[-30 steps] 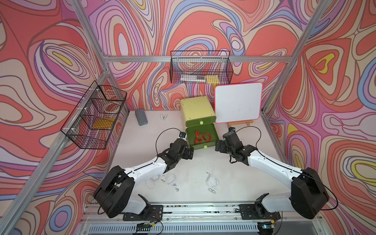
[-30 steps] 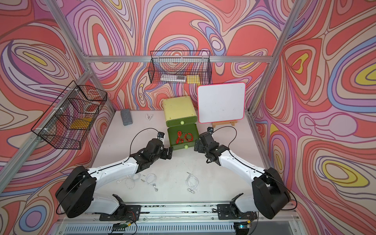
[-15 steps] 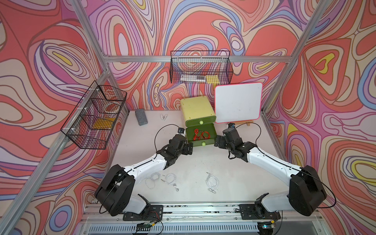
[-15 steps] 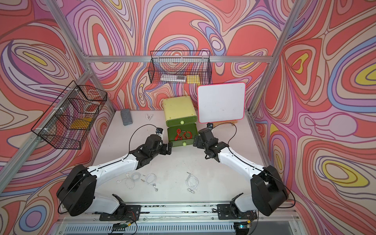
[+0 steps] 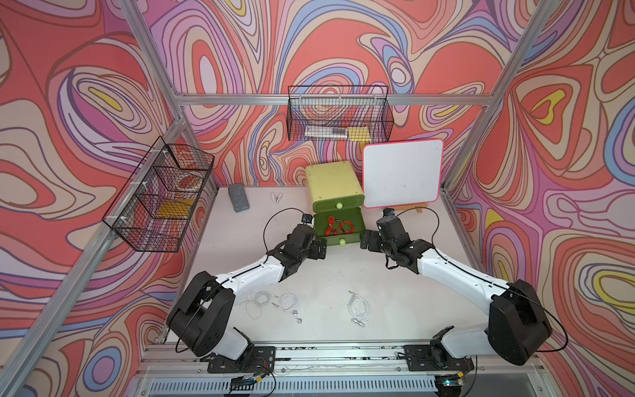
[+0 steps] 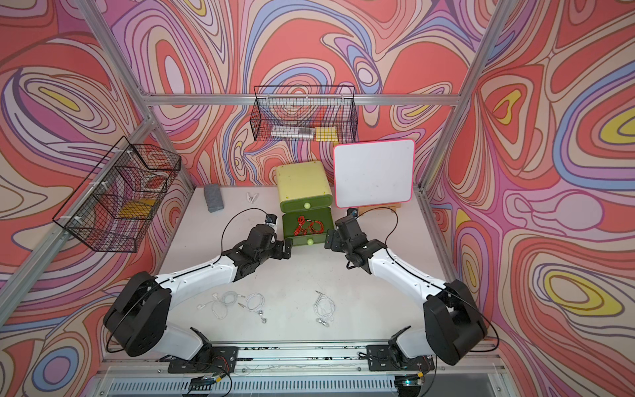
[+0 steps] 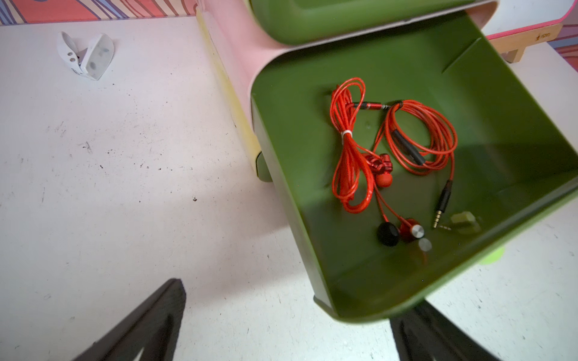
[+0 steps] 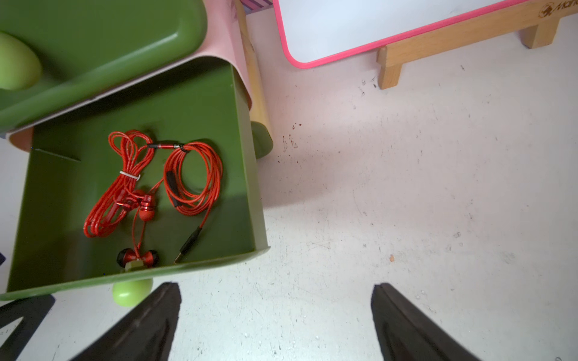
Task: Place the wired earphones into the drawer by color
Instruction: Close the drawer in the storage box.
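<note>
Over the last second both arms have crept toward the green cabinet (image 5: 333, 178). The lower drawer (image 5: 326, 239) looks to have slid a little way back in, though from above the shift is slight and I cannot be sure the jaws touch it. The left arm (image 5: 254, 275) now sits at the drawer's front corner on its own side and the right arm (image 5: 457, 271) at the opposite corner, with the pale knob (image 5: 341, 242) between them. Both sets of jaws stand wide and hold nothing.

The two red earphones (image 7: 347, 150) lie coiled on the drawer floor, so that colour appears sorted, and the step in hand reads as shutting this drawer. Three white earphones (image 5: 288, 302) wait on the tabletop (image 5: 395, 275) near the arm bases, well apart from the cabinet; they will need a drawer of their own. The upper drawer (image 5: 323, 206) is shut, so its contents are hidden.
</note>
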### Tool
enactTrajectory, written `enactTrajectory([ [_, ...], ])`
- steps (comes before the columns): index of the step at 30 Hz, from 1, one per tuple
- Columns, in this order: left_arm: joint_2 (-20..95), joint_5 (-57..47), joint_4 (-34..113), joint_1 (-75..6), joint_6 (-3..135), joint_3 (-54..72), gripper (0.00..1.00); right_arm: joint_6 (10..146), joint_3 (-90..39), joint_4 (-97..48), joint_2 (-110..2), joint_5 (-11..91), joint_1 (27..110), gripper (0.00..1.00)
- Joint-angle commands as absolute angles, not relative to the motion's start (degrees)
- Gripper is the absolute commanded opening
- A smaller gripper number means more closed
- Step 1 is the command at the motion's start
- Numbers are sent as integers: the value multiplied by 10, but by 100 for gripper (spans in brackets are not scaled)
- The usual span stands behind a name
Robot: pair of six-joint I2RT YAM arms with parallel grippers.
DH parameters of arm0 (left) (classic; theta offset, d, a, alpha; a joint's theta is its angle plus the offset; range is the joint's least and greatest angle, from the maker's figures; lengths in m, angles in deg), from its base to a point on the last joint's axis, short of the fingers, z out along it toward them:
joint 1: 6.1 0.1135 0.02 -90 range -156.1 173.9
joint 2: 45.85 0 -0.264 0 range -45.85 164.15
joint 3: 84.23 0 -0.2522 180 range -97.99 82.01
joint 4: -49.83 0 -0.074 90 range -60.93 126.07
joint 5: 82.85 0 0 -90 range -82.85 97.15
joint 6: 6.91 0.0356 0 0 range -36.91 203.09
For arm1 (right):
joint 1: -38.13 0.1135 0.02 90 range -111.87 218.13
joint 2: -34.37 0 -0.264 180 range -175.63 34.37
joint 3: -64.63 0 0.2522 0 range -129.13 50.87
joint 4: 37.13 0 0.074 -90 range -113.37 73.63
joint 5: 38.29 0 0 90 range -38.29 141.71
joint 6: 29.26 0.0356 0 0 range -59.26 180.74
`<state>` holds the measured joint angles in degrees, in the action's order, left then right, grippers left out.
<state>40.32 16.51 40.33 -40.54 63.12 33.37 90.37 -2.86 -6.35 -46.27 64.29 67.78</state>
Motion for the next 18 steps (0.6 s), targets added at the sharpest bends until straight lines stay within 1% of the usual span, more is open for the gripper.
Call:
enactTrajectory([
  [1,414,169,421,-399,627,314,99,899,-36,-75,-441,638,675,97],
  [11,416,168,423,-396,626,307,99,891,-46,-57,-461,611,675,97],
  [18,417,166,423,-395,626,305,99,893,-48,-48,-483,624,674,97],
])
